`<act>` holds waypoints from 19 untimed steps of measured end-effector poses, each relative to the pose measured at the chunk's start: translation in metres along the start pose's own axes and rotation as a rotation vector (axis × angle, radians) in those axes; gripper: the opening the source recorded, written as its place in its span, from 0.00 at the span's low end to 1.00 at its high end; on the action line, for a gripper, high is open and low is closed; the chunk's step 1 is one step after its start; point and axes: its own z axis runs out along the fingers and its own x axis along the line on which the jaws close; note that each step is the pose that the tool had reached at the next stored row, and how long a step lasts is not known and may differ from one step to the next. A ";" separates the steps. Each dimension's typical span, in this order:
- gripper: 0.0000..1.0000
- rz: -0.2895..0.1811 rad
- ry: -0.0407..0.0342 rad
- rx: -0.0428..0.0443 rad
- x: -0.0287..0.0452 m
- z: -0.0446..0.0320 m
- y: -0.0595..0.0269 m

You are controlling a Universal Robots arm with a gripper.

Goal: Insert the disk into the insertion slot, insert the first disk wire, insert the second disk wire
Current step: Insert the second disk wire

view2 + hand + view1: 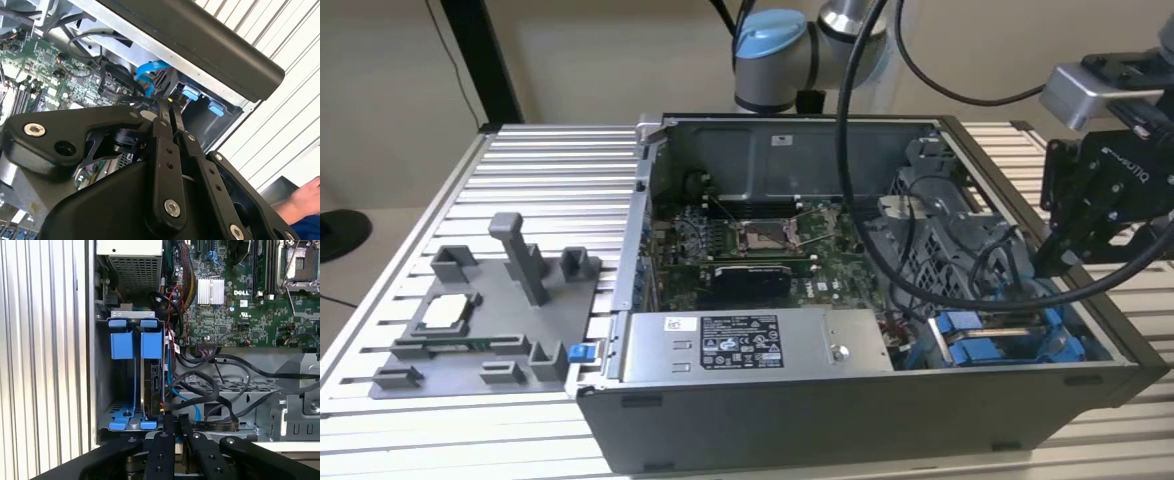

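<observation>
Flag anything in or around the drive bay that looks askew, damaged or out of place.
Nothing stands out. The disk sits straight in the insertion slot, its blue carrier level with the empty one beside it. The gripper hovers at the disk's rear edge among loose black cables.

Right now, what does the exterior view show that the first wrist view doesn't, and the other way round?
Exterior view: the grey fixture block on the table beside the case, the power-supply box with its label, and the arm's blue-capped joint. First wrist view: the disk seated edge-on in the insertion slot, blue carrier tabs above it, and the tool closed at a cable by the disk. Both: the motherboard and black cables.
</observation>
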 end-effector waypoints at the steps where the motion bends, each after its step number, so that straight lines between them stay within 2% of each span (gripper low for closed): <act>1: 0.00 0.000 0.0000 0.0000 0.0000 -0.0005 0.0016; 13: 0.00 0.000 0.0000 0.0000 0.0005 -0.0017 0.0216; 19: 0.00 0.000 -0.0002 0.0000 0.0007 -0.0015 0.0289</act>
